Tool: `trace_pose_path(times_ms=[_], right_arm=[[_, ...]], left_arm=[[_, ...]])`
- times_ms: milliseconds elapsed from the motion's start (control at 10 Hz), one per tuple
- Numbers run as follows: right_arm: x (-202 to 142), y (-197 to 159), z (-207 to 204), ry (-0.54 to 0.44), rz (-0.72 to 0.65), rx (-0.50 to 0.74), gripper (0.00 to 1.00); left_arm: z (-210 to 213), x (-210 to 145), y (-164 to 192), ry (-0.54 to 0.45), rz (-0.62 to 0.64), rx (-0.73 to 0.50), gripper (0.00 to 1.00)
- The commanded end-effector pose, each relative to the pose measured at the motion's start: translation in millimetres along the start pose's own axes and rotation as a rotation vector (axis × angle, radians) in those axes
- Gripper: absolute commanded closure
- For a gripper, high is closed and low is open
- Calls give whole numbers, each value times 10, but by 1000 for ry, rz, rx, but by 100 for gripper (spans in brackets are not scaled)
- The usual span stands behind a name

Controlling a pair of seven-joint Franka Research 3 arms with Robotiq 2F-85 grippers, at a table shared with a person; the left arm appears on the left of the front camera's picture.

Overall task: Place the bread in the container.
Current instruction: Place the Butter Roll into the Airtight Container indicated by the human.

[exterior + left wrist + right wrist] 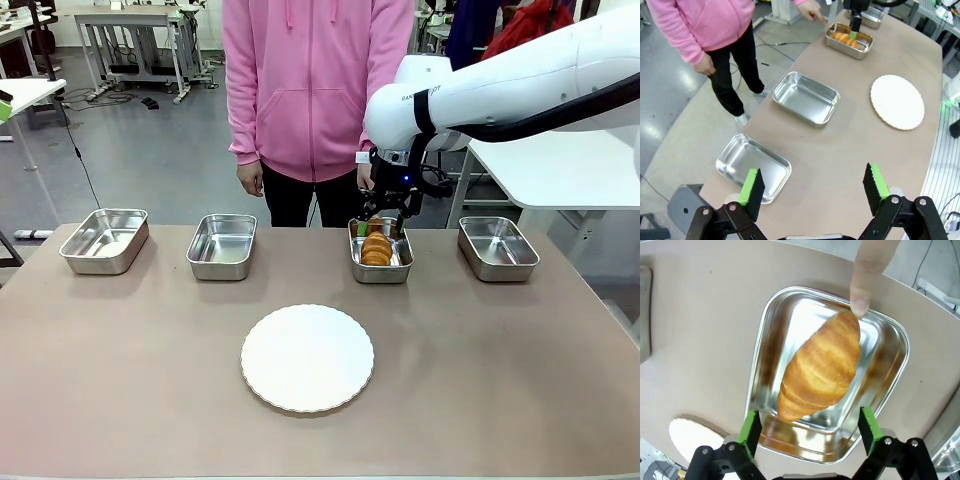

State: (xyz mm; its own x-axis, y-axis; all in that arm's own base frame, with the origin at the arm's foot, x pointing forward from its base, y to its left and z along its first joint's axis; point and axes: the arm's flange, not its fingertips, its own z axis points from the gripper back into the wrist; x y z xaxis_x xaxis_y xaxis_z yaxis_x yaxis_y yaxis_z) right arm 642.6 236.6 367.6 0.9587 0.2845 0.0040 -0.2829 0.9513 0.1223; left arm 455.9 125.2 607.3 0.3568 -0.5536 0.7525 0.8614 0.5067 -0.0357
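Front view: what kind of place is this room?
Probably a robotics lab or workshop. A white robot arm works at the table, and bare metal-framed workbenches stand on a grey floor with loose cables.

The bread (820,367) is an oblong golden-brown roll with darker crosswise ridges and tapered ends. It lies flat inside the container (767,345), on the pan floor, set diagonally to the pan walls, one tapered end near a corner and the other toward the opposite side. The container is a shiny rectangular stainless-steel pan with rounded corners and a rolled rim. It stands upright on the brown table, third from the left in a row of four like pans (381,268)
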Motion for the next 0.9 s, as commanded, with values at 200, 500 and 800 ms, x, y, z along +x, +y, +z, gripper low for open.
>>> trace_pose_path(times_ms=[200, 500, 800], right_arm=[[0, -6, 18, -4, 0, -1, 0], [-112, 163, 151, -37, 12, -35, 0], [-901, 353, 585, -167, 24, -72, 0]], left_arm=[[3, 19, -14, -11, -7, -6, 0], [3, 19, -14, -11, -7, -6, 0], [3, 19, -14, -11, -7, -6, 0]])
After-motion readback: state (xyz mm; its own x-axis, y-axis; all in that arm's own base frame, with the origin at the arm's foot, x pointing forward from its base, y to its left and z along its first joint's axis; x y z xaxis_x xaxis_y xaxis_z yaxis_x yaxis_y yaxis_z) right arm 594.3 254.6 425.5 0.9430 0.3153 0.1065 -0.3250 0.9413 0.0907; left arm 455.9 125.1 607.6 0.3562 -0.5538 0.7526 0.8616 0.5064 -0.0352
